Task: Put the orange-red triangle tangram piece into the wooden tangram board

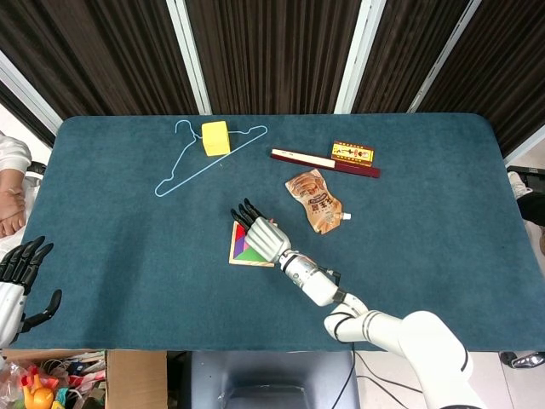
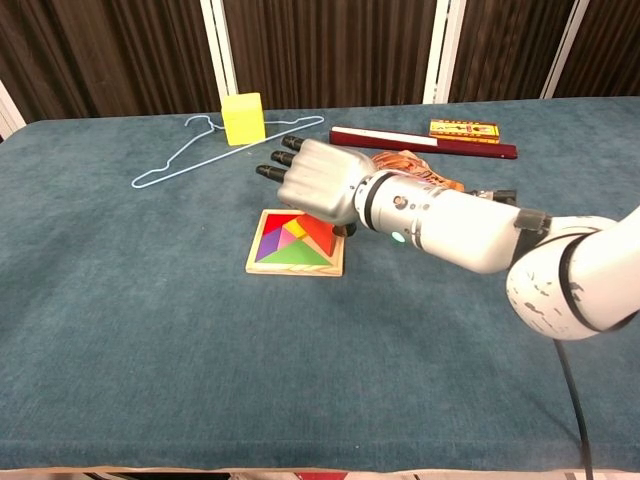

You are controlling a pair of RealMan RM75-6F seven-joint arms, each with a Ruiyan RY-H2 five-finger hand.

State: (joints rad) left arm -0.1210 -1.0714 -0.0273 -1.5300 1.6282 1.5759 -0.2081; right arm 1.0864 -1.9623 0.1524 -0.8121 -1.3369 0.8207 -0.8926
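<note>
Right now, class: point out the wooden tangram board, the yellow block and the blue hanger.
wooden tangram board [image 2: 296, 268], chest view, on its front wooden rim.
yellow block [image 2: 243, 119], chest view, on its front face.
blue hanger [image 1: 197, 166], head view, on its long straight wire.

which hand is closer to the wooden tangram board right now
Right. The right hand hovers directly over the wooden tangram board, above its far right part. The left hand is off the table's near left corner, far from the board.

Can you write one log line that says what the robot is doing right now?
right hand: low over wooden tangram board | orange-red triangle: in board, under hand | grip: unclear | left hand: idle, open
</note>
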